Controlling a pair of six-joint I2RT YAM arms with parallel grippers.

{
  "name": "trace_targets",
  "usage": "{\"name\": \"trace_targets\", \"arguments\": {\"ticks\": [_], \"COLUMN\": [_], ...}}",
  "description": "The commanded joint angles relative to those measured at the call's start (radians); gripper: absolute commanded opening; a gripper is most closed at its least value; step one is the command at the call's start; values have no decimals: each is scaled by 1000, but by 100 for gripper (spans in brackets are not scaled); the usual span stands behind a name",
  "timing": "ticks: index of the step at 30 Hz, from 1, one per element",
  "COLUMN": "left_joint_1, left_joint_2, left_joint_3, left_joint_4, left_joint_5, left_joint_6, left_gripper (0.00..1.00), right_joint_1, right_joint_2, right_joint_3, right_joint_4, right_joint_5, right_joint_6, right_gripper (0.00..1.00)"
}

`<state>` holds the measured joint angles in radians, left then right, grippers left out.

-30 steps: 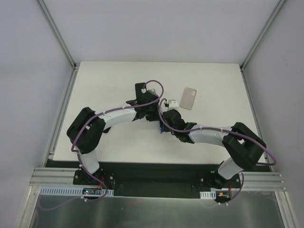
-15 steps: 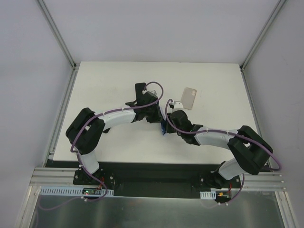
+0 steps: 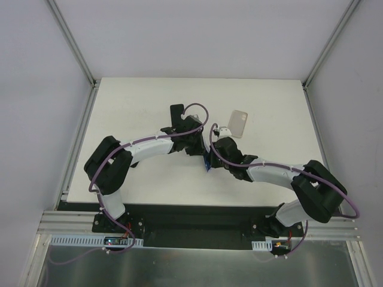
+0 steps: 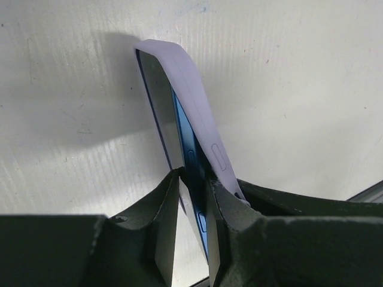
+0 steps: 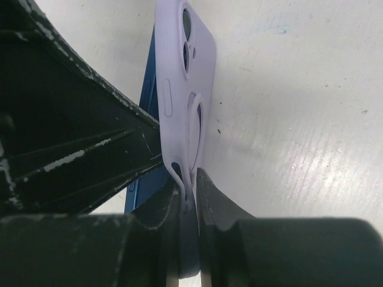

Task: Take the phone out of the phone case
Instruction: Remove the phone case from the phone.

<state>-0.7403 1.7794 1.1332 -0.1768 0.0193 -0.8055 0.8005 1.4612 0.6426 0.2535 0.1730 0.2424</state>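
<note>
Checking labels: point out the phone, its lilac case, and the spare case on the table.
phone (image 4: 159, 101), left wrist view, dark screen face.
lilac case (image 5: 203, 66), right wrist view, back panel.
spare case (image 3: 238, 124), top external view, its middle.

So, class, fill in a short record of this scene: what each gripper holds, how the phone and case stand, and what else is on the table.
left gripper: shut on the phone
right gripper: shut on the case rim
phone and case: parted at the gripped end, joined at the far end
also on the table: a second case, lying flat, apart
</note>
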Motion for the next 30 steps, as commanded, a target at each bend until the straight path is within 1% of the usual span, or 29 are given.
{"name": "trace_targets", "arguments": {"ticks": [1, 4, 5, 8, 11, 18, 23, 27, 29, 30], "left_joint_1": [78, 71, 71, 71, 64, 22, 16, 18, 18, 19], "left_joint_2": [100, 110, 115, 124, 143, 238, 250, 261, 261, 259], "left_joint_3": [-62, -58, -56, -59, -49, 36, 45, 59, 59, 57], "left_joint_4": [-519, -556, -569, -585, -612, -717, -717, -711, -705, -704], "left_joint_5": [-513, -522, -512, -480, -482, -522, -518, -476, -464, -464], "left_joint_6": [131, 124, 124, 129, 140, 132, 134, 141, 141, 141], "left_gripper": [0, 0, 0, 0, 0, 0, 0, 0, 9, 11], "right_joint_1": [18, 57, 63, 89, 117, 129, 129, 129, 129, 129], "right_joint_2": [-72, -53, -48, -35, -19, -5, -33, -41, -47, -47], "right_joint_3": [55, 89, 88, 75, 80, 100, 80, 72, 63, 62], "right_joint_4": [-328, -387, -402, -425, -445, -422, -378, -372, -370, -369], "right_joint_5": [232, 282, 298, 351, 379, 388, 379, 370, 370, 370], "right_joint_6": [56, 141, 202, 308, 340, 324, 298, 291, 298, 299], "right_gripper": [1, 1, 1, 1, 1, 1, 1, 1, 1, 1]}}
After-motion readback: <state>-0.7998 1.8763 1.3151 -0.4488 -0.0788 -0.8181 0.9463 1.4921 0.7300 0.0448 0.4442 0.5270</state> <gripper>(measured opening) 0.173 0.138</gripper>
